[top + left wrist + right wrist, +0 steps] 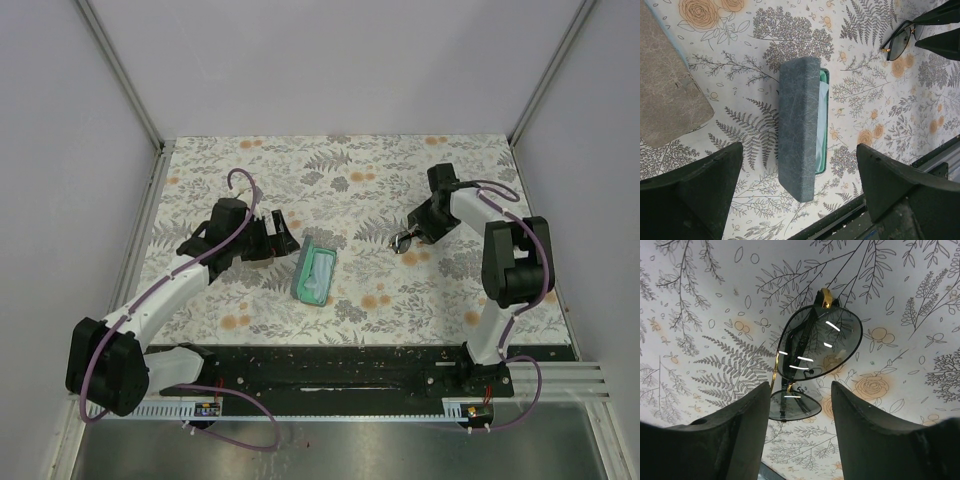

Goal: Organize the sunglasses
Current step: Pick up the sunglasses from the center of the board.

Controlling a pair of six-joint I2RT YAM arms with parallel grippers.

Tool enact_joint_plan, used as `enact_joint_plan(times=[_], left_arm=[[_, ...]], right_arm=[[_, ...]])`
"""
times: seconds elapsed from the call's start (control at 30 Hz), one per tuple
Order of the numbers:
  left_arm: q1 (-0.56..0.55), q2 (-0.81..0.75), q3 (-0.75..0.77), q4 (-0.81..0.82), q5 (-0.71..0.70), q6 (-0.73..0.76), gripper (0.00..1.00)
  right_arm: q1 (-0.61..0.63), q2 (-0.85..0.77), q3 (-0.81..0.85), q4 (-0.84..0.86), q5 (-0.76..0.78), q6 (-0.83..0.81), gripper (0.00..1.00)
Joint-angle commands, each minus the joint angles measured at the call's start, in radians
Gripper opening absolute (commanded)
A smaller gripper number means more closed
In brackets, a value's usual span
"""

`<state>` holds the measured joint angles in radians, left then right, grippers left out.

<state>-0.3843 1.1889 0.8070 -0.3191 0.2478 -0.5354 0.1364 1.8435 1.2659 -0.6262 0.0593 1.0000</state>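
The thin dark wire-frame sunglasses (815,347) lie folded on the floral table cloth at centre right (404,241). They also show in the left wrist view (900,42). My right gripper (800,392) is open and low over them, a finger on either side of the lower lens, touching nothing that I can see. My left gripper (799,152) is open and empty beside the far end of the blue-grey case (800,127). The case lies open at the table's middle (315,272) with something pale inside its green lining (824,120). The white-framed pair does not plainly show.
A tan case (667,95) lies just left of the blue-grey one, under my left arm. The black base rail (350,370) runs along the near edge. Grey walls (90,120) close in the left, back and right sides.
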Motion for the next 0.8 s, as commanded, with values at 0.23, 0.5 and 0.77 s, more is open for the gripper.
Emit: enact_joint_plan(times=[0.23, 0.5, 0.77], left_arm=[[0.005, 0.003, -0.005, 0.055, 0.025, 0.009, 0.99], [0.005, 0.008, -0.003, 0.054, 0.031, 0.011, 0.99], [0.005, 0.002, 0.000, 0.048, 0.036, 0.014, 0.99]], right_arm=[[0.000, 0.048, 0.069, 0.014, -0.010, 0.011, 0.57], [0.000, 0.033, 0.032, 0.051, -0.038, -0.012, 0.37], [0.002, -0.026, 0.013, 0.071, -0.105, -0.080, 0.13]])
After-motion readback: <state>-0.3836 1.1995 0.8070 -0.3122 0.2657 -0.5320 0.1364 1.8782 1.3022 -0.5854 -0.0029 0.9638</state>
